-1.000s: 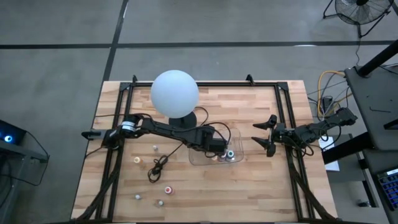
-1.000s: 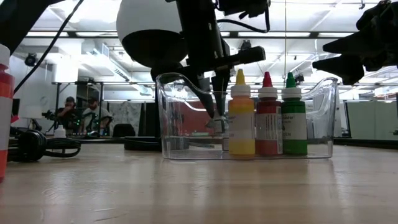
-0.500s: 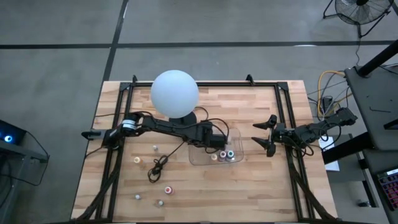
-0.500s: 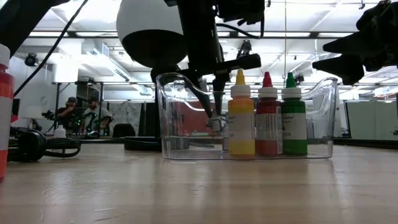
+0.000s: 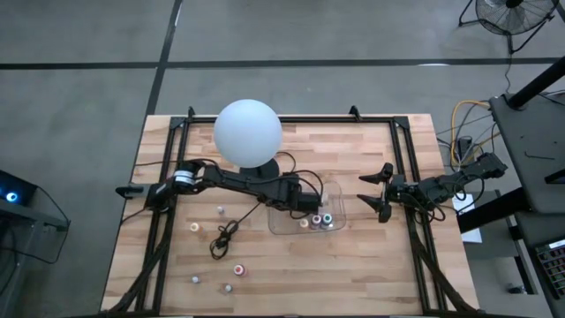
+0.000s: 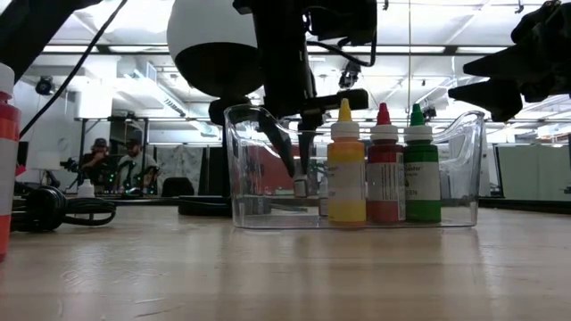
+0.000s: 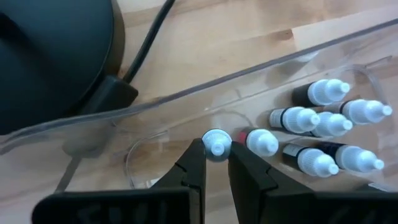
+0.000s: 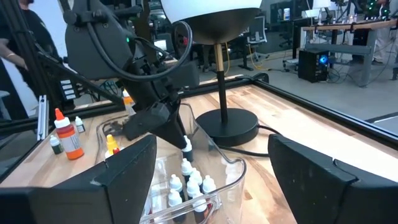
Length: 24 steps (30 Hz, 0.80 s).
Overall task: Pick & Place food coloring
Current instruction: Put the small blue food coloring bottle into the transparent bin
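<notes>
Underneath everything, a pale wooden butcher-block table [image 5: 371, 265] in a black frame. Towards its far edge, a big white globe lamp [image 5: 248, 132] on a round black base.

Reaching in from the table's left side and passing in front of the lamp base, the dark left arm, its left gripper [image 7: 216, 149] down inside a clear rectangular plastic tray [image 5: 337, 193] set right of the table's centre. Fingers [image 7: 194, 167] pinched tight on the neck of a small white-capped dropper bottle [image 7: 216, 143], held upright low in the tray's left part, just beside the other bottles; impossible to tell whether resting on the tray floor or just off it.

At the table's right side, well apart from the tray, the dark right arm with the right gripper [image 5: 381, 194] hovering, jaws spread wide, nothing between them.

Left of the tray, a tangled black cable [image 5: 225, 237].

In the tray's right half, a tight cluster of white-capped dark bottles [image 7: 329, 124]; along its near wall, side by side and upright, a yellow bottle [image 6: 346, 169], a red bottle [image 6: 384, 169] and a green bottle [image 6: 421, 169].

Scattered loose over the table's near-left area, five more tiny bottles [image 5: 220, 210], one with a red cap [image 5: 238, 268].
</notes>
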Tool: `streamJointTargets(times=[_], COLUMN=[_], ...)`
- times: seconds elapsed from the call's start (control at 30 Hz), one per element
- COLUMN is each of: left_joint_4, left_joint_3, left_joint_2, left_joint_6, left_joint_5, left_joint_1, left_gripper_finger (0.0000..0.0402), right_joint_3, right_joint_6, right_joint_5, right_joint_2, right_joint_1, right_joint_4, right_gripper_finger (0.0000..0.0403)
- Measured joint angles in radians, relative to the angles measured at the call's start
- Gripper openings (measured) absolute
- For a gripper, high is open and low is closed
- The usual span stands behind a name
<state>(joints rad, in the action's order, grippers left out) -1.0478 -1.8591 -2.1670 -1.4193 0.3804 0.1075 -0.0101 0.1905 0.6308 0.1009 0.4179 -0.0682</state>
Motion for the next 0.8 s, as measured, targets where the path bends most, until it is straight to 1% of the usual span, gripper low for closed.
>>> streamJointTargets(times=[0.17, 0.37, 0.67, 0.8], left_joint_4=[0.005, 0.024, 0.026, 0.027], left_joint_3=[0.000, 0.031, 0.033, 0.033], left_joint_2=[0.000, 0.000, 0.000, 0.000], left_joint_6=[0.025, 0.030, 0.031, 0.051], left_joint_5=[-0.018, -0.023, -0.024, -0.024], left_joint_1=[0.004, 0.009, 0.012, 0.012], left_gripper_finger=[0.0025, 0.0025, 0.0026, 0.0041], right_joint_3=[0.000, 0.000, 0.000, 0.000], right_joint_6=[0.000, 0.000, 0.000, 0.000], right_joint_5=[0.000, 0.000, 0.000, 0.000], right_joint_2=[0.000, 0.000, 0.000, 0.000], right_joint_1=[0.001, 0.001, 0.001, 0.000], right_joint_4=[0.000, 0.000, 0.000, 0.000], right_gripper_finger=[0.0305, 0.0311, 0.0301, 0.0298])
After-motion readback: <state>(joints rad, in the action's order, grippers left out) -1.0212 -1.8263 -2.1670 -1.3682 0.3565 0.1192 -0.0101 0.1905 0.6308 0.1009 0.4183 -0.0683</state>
